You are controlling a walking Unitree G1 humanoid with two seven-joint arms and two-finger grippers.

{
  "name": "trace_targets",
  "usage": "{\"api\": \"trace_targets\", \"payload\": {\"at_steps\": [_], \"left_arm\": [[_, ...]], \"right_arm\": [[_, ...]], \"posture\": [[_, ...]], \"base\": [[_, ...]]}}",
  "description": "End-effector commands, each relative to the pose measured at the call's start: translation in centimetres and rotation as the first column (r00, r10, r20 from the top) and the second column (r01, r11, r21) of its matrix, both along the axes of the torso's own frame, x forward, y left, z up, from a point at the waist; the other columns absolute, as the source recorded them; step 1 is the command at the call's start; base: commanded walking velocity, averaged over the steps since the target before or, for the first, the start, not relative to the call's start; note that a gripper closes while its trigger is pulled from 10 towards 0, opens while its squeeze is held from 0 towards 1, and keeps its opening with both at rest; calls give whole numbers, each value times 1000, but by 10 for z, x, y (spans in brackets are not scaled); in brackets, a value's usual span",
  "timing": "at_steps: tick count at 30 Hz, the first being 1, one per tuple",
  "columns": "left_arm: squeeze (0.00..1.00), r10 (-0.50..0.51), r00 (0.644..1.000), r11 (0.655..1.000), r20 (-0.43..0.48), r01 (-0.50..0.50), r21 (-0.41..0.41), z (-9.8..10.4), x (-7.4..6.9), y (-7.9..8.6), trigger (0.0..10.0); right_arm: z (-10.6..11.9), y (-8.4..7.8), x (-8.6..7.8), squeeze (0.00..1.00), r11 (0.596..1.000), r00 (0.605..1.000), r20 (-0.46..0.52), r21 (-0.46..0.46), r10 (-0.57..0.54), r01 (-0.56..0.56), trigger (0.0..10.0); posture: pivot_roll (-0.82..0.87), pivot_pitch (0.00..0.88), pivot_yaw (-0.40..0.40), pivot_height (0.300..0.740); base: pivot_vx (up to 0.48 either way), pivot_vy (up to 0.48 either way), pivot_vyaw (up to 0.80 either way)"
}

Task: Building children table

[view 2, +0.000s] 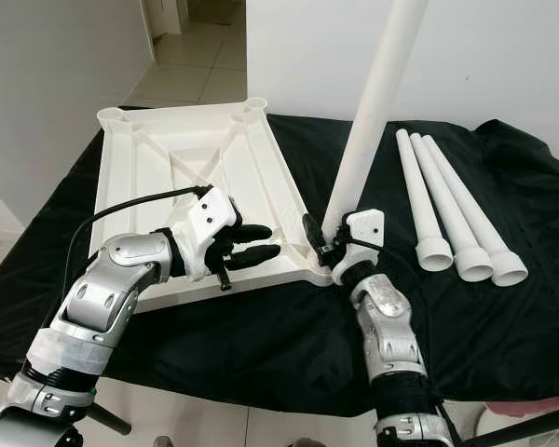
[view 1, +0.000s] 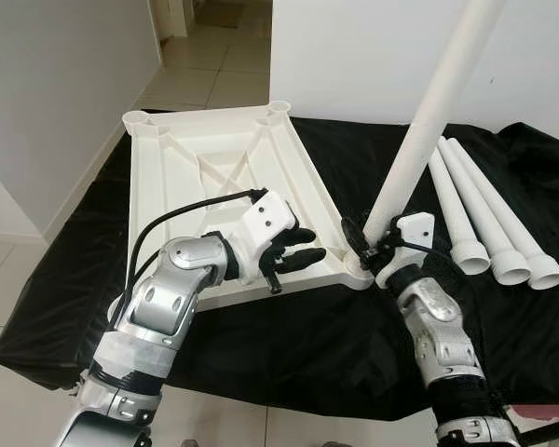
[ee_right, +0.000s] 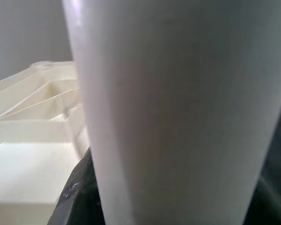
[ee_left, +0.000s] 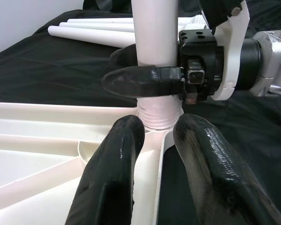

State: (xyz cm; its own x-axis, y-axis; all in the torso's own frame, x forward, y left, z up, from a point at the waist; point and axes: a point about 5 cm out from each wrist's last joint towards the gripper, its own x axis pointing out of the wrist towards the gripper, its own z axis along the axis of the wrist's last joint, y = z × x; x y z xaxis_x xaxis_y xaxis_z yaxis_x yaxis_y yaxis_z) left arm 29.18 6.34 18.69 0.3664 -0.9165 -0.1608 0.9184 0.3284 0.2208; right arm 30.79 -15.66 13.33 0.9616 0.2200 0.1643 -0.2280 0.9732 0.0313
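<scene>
At tabletop corner (view 1: 358, 272), right gripper (view 1: 371, 244) around leg (view 1: 419, 140)

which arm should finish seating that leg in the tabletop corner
Right, most likely. The right gripper is already shut around the upright leg just above the corner socket of the tabletop. The left gripper is open, held above the tabletop edge beside it.
</scene>
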Motion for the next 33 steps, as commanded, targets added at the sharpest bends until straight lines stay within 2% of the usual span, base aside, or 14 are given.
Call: {"api": "trace_targets", "payload": {"at_steps": [1, 4, 6, 7, 8, 10, 15, 18, 22, 30, 31, 32, 33], "left_arm": [[0, 89, 996, 996, 11, -89, -8, -1, 4, 3, 10000], [0, 82, 997, 997, 9, -82, -6, -2, 3, 2, 10000], [0, 82, 997, 997, 9, -82, -6, -2, 3, 2, 10000], [0, 80, 997, 997, 10, -80, -5, -2, 3, 2, 10000], [0, 80, 997, 997, 10, -80, -5, -2, 3, 2, 10000], [0, 79, 997, 997, 10, -79, -4, -2, 4, 1, 10000], [0, 76, 997, 997, 10, -76, -1, -2, 3, 1, 10000], [0, 72, 997, 997, 10, -73, 5, -3, 2, 3, 10000], [0, 73, 997, 997, 11, -73, 4, -3, 2, 2, 10000], [0, 68, 998, 998, 12, -68, 3, -4, 3, 0, 10000], [0, 68, 998, 998, 13, -68, 2, -4, 3, 0, 10000], [0, 68, 998, 998, 13, -68, 2, -4, 3, 0, 10000], [0, 69, 997, 998, 15, -69, 1, -4, 4, -1, 10000]], "right_arm": [[-9, -5, -2, 0, 997, 996, -54, 27, -66, 68, 10000], [-13, -2, -5, 0, 950, 950, -101, 80, -294, 302, 10000], [-13, -2, -5, 0, 950, 950, -101, 80, -294, 302, 10000], [-13, 1, -5, 0, 936, 938, -108, 89, -330, 339, 10000], [-13, 1, -5, 0, 936, 938, -108, 89, -330, 339, 10000], [-10, 15, -6, 0, 938, 943, -105, 117, -316, 327, 10000], [-9, 18, -5, 0, 941, 947, -106, 127, -302, 314, 10000], [-8, 18, -6, 0, 935, 948, -110, 167, -299, 314, 10000], [-3, 24, -7, 0, 949, 962, -86, 161, -260, 271, 10000], [1, 23, -7, 0, 959, 970, -66, 147, -236, 243, 10000], [1, 21, -7, 553, 960, 971, -64, 146, -231, 238, 10000], [1, 21, -7, 553, 960, 971, -64, 146, -231, 238, 10000], [1, 20, -7, 1000, 964, 977, -61, 158, -205, 212, 10000]], "posture": [[-80, 0, 1, 740], [-81, 0, -2, 740], [-81, 0, -2, 740], [-80, 0, -2, 740], [-80, 0, -2, 740], [-77, 0, 3, 740], [-75, 0, 4, 740], [-74, 0, 4, 740], [-78, 0, 2, 740], [-85, 0, -2, 740], [-86, 0, -3, 740], [-86, 0, -3, 740], [-86, 0, -4, 740]], "base": [[0, 0, 0], [0, 0, 0], [0, 0, 0], [0, 0, 0], [0, 0, 0], [0, 0, 0], [0, 0, 0], [0, 0, 0], [0, 0, 0], [0, 0, 0], [0, 0, 0], [0, 0, 0], [0, 0, 0]]}}
